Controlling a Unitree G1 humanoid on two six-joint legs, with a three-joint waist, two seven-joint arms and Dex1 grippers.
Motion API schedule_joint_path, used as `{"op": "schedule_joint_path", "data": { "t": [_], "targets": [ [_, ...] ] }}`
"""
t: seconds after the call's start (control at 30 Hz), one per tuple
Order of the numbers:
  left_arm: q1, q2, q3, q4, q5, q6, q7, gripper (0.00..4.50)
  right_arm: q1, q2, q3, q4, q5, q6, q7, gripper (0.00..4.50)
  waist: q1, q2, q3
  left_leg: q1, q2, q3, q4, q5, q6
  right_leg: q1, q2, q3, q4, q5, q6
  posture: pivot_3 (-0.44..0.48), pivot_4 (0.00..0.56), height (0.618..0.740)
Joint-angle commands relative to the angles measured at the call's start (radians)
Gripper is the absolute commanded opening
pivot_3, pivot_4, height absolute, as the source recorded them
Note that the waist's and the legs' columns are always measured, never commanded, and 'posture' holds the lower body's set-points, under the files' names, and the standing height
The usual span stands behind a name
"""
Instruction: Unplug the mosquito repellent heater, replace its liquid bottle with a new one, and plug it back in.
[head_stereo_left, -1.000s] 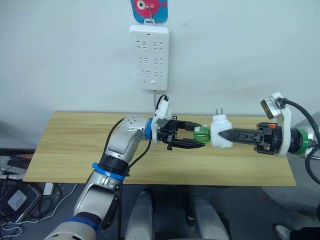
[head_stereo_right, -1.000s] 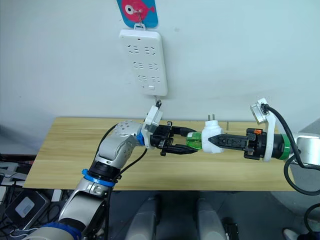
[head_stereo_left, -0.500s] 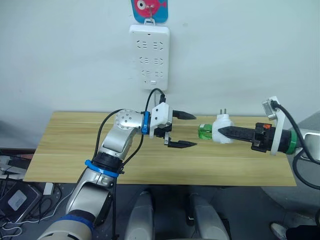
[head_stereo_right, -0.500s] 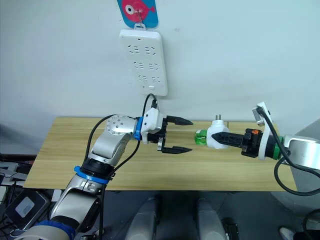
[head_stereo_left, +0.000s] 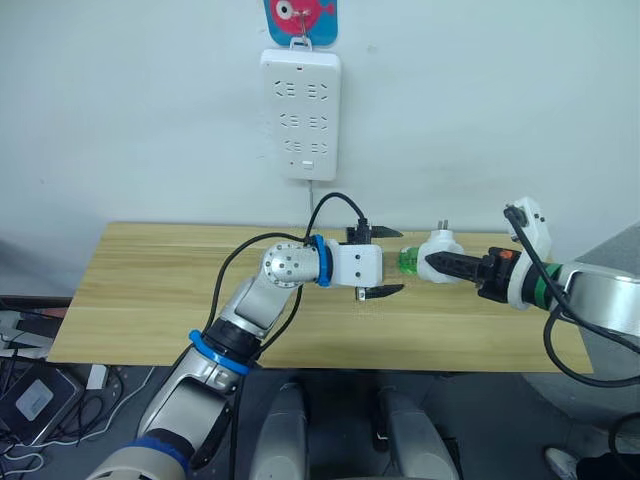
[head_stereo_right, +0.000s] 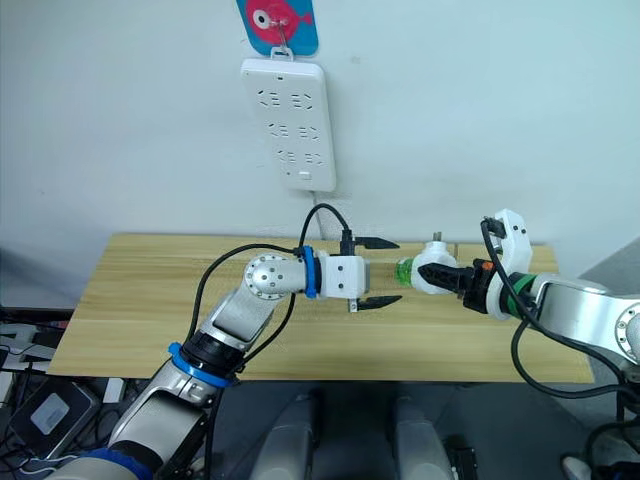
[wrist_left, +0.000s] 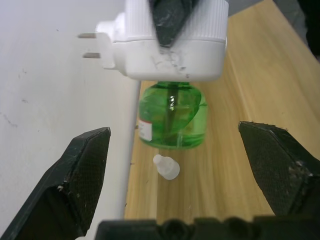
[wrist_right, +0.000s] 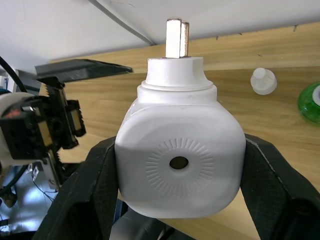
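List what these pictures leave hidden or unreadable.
- Heater to bottle joint: the heater's body hides the bottle neck in the left wrist view, so how far it is seated can't be told.
- Bottle label: too small and edge-on to read.
- Second green bottle: cut off by the right wrist view's edge.
- Small white cap: too small to identify.

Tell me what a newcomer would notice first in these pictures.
First, the white heater with a green bottle attached, held above the wooden table in the right gripper, prongs pointing at the wall. Facing it, the left gripper is open, its fingers on either side of the bottle without touching it. On the wall behind hangs a white power strip under a red fish sticker.
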Motion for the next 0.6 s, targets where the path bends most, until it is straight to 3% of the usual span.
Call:
{"op": "schedule_joint_path", "data": {
  "t": [0.03,0.37,0.47,0.6],
  "targets": [
    [0.0,-0.02,-0.041,-0.049,0.061,0.005,0.055,4.5,-0.02,0.017,-0.012,-0.06,0.025,-0.023,-0.026,2.96,0.0,0.0,0.0,0.0,0.0,0.0,0.0,0.0,0.0,0.0,0.0,0.0,0.0,0.0,0.0,0.094,0.245,0.74],
    [-0.014,-0.046,-0.083,-0.042,0.141,0.001,0.129,4.5,-0.015,0.046,-0.008,-0.104,0.025,-0.031,-0.048,2.96,0.0,0.0,0.0,0.0,0.0,0.0,0.0,0.0,0.0,0.0,0.0,0.0,0.0,0.001,-0.001,0.088,0.242,0.74],
    [-0.015,-0.048,-0.084,-0.04,0.142,0.006,0.129,3.91,-0.014,0.047,-0.008,-0.108,0.025,-0.035,-0.049,2.96,0.0,0.0,-0.001,0.0,0.0,0.0,0.0,0.0,0.0,0.0,0.0,0.0,0.0,0.001,-0.002,0.087,0.242,0.74],
    [-0.016,-0.051,-0.083,-0.041,0.138,0.011,0.128,2.65,-0.016,0.053,-0.007,-0.11,0.025,-0.04,-0.05,2.96,0.0,0.0,-0.001,0.0,0.0,0.0,0.0,0.0,0.0,0.0,0.0,0.0,0.0,0.003,-0.004,0.085,0.243,0.74]
  ]
}}
